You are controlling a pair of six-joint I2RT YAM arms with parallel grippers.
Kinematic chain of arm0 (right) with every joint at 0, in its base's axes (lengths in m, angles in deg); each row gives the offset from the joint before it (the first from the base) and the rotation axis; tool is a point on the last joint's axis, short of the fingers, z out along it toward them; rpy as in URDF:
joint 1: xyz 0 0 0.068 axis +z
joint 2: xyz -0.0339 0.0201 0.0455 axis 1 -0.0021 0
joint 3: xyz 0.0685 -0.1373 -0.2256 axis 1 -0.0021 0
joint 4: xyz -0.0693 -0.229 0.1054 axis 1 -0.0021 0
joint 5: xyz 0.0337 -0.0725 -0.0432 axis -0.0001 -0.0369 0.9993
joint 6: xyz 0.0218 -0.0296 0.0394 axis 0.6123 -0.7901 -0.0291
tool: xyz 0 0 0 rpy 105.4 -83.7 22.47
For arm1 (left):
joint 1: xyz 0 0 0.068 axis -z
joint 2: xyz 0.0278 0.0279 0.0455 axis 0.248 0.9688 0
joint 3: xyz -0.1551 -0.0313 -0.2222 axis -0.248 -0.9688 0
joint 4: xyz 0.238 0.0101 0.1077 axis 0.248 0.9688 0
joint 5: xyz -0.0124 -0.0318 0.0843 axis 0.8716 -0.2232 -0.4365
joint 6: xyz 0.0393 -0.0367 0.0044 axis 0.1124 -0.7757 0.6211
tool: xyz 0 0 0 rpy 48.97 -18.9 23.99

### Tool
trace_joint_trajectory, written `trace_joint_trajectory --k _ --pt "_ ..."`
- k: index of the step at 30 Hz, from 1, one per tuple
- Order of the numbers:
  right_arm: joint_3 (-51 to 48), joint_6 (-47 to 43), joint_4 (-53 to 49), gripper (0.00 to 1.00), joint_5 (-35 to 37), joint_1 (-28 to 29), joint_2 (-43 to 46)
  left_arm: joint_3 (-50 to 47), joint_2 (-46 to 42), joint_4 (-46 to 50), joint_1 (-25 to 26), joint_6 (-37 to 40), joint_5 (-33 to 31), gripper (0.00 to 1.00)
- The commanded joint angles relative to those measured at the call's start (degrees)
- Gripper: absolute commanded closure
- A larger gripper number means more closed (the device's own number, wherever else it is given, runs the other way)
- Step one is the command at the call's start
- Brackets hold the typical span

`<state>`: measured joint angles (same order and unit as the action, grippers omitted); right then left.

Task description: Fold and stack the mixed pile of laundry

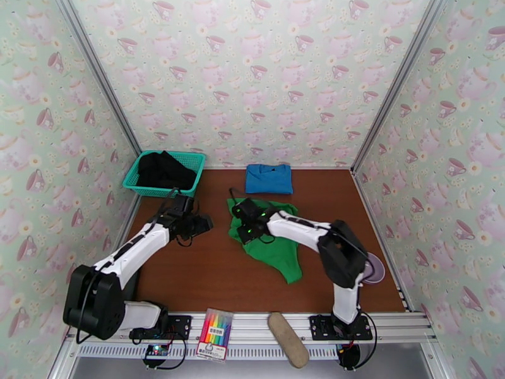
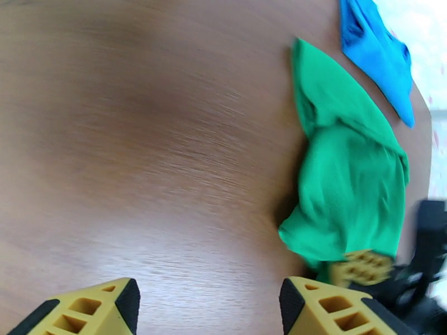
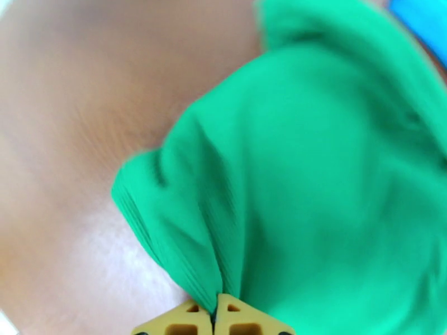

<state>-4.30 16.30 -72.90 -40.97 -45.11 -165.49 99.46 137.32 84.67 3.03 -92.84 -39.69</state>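
From above: pinching the left edge of the green shirt [image 1: 271, 247] with the right gripper [image 1: 245, 217], around the middle of the table [image 1: 202, 279]. Holding the left gripper [image 1: 201, 223] just to the left of it, over bare wood. Leaving the blue shirt [image 1: 269, 179] folded flat at the far edge and the black garment [image 1: 165, 170] heaped in the basket [image 1: 197, 160] at the far left corner.

From the left wrist: keeping the left gripper [image 2: 209, 308] spread wide with nothing between the jaws. Looking across the table [image 2: 139, 135] at the green shirt [image 2: 346, 185], bunched up where the right gripper [image 2: 363, 266] is pinching it.

From the right wrist: clamping the right gripper [image 3: 215, 316] fully closed on a gathered fold of the green shirt [image 3: 313, 180], drawing it into pleats.

Judging the cloth as light, thin and limp, sagging and bunching rather than keeping shape. Probably best taking a second edge or corner with the free gripper, well apart from the first pinch, for spreading flat before folding.
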Motion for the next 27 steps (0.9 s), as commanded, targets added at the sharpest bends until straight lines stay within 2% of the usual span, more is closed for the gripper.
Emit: trace_joint_trajectory --k 1,8,15,21,24,27 --pt "-1.66 -0.53 0.87 1.0 -6.36 -0.64 0.98 -0.89 3.07 -5.34 1.93 -1.65 2.8 0.31" --pt "-1.63 1.47 -0.32 1.0 -3.91 -0.77 -0.61 2.07 11.87 -11.43 7.17 -6.12 7.15 0.37" --pt "-1.25 2.95 -1.11 1.0 -0.61 -3.21 6.96 3.13 12.75 -13.59 11.38 -9.38 6.18 0.36" --pt "-2.89 4.39 -1.07 1.0 -3.23 -9.46 11.41 7.8 14.06 -8.51 16.9 -3.77 0.08 0.26" --pt "-3.17 4.11 -1.12 1.0 -5.08 -10.45 11.38 8.61 16.6 -8.38 17.84 -2.22 -2.13 0.25" --pt "-3.4 4.08 -0.76 1.0 -6.12 -10.64 10.77 9.19 18.97 -11.68 18.77 -0.68 -1.5 0.25"
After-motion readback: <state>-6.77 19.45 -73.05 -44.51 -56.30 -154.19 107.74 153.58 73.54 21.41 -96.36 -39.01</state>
